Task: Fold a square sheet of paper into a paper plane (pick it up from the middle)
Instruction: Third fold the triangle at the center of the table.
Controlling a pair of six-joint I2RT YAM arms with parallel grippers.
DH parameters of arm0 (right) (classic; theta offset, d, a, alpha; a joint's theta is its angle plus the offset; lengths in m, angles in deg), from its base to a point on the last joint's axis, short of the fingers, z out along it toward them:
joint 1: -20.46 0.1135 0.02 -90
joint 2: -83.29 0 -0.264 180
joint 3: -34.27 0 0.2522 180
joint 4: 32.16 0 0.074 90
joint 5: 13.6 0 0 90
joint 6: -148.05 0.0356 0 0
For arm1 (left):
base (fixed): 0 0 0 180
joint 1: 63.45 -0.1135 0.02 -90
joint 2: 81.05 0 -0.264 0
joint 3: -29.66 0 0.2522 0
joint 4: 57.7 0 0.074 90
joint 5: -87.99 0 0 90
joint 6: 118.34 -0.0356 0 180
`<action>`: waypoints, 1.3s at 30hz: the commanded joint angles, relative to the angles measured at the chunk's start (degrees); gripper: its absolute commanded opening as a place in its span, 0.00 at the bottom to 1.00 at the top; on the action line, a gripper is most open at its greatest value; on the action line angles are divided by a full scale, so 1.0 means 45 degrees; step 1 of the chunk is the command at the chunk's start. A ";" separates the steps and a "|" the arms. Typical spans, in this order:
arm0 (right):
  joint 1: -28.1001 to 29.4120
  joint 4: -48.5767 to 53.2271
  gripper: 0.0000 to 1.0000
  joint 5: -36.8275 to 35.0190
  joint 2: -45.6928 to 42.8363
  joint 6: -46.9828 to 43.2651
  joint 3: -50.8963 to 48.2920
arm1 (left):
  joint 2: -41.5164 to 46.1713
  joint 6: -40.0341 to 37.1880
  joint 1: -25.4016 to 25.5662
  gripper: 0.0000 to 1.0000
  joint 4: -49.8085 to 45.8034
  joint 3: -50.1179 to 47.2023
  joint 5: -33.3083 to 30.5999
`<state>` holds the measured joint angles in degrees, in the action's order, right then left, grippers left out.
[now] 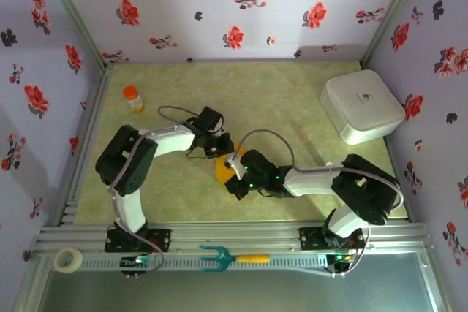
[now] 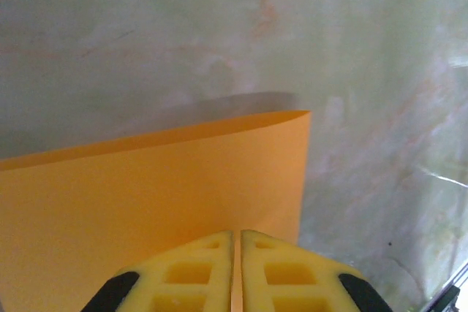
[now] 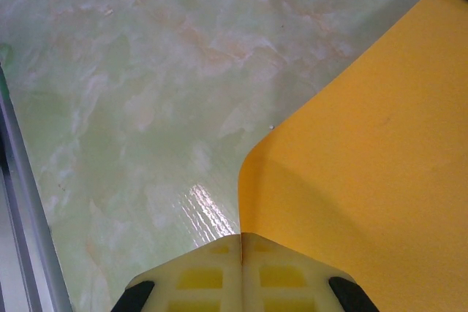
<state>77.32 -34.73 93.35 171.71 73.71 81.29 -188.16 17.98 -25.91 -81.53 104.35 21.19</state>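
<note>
Early stage. Your thin orange-yellow square sheet of paper [image 1: 221, 171] sits between the two arms over the middle of the green marbled table [image 1: 183, 199], bowed up off the surface in a smooth curve.

No crease, triangular flap or dart shape shows in either wrist view. From the top the arms hide most of the sheet, so you can't rule out a fold there. My read is that pickup is done and all the folding is left.

Left claw [image 2: 238, 242]: yellow pads pressed together with a thin orange sliver in the seam, pinching the sheet at one edge.

Right claw [image 3: 241, 242]: pads pressed together too, with the sheet's edge running into the seam. It looks to be pinching from the other side.
</note>
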 commanded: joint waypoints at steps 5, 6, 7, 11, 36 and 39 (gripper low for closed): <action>-0.0435 0.0154 0.01 -0.0059 0.0033 0.0418 0.0225 | -0.0784 -0.0403 0.0096 0.11 -0.0538 0.0178 0.0239; -0.0516 0.0197 0.01 -0.0068 0.0019 0.0498 0.0232 | -0.0844 -0.0393 0.0095 0.11 -0.0517 0.0142 0.0236; -0.0619 0.0284 0.01 -0.0108 0.0038 0.0542 0.0261 | -0.0884 -0.0376 0.0096 0.11 -0.0481 0.0133 0.0225; -0.1074 0.1052 0.02 -0.0271 0.0245 0.0643 0.0490 | -0.0964 -0.0388 0.0119 0.11 -0.0449 0.0112 0.0234; -0.1627 0.2210 0.02 -0.1353 0.0434 0.1110 0.0989 | -0.0612 -0.0292 0.0174 0.11 -0.0518 0.0080 0.0071; -0.1640 0.2262 0.02 -0.1497 0.0431 0.1090 0.1044 | -0.0581 -0.0286 0.0182 0.11 -0.0517 0.0083 0.0078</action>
<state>70.56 -25.75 88.45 173.33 77.84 84.39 -190.12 17.57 -25.78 -81.51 104.79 22.22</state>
